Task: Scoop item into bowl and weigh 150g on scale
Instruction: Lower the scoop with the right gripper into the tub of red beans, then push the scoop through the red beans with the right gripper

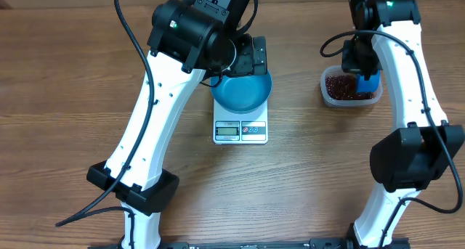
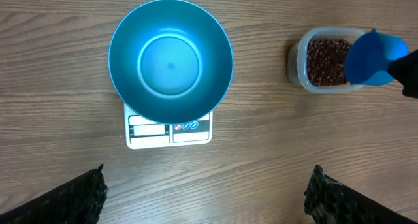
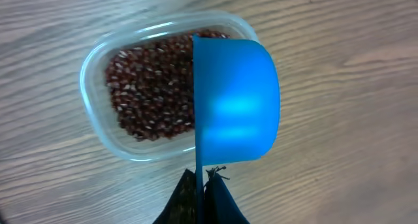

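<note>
Beans (image 3: 150, 87) lie in a loose heap inside the clear tub (image 3: 98, 129) at the upper right of the overhead frame, well apart from the empty blue bowl (image 2: 170, 61) sitting on the scale (image 2: 168, 131). They look tiny, hard and light, prone to roll and scatter, so pinching them is hopeless; the scoop (image 3: 238, 106) should carry them. The right claw (image 3: 202, 188) is clamped on its thin handle, cup turned sideways over the tub. The left claw (image 2: 206, 201) gapes wide above the bowl, holding nothing.
</note>
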Robot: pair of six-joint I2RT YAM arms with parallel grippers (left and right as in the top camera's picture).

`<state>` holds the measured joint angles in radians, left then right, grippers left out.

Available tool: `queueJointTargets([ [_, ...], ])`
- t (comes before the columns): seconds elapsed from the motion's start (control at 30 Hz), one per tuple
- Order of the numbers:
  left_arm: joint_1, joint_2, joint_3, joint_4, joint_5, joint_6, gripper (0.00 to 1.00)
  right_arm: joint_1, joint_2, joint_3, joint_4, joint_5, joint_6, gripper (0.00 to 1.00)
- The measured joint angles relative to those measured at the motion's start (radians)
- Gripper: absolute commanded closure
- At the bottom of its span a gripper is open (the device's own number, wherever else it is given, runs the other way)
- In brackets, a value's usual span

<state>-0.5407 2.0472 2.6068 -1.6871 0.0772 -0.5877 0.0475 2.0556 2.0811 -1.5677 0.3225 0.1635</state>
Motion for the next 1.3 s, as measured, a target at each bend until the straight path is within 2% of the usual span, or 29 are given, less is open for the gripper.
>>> queueJointTargets([
  [0.67,0.0,0.0,0.0,0.0,0.0,0.012,0.0,0.0,0.026,0.0,-0.021,0.051,0.058,0.96],
  [1.3,0.0,0.0,0.0,0.0,0.0,0.015,0.01,0.001,0.031,-0.075,0.055,0.051,0.077,0.96],
])
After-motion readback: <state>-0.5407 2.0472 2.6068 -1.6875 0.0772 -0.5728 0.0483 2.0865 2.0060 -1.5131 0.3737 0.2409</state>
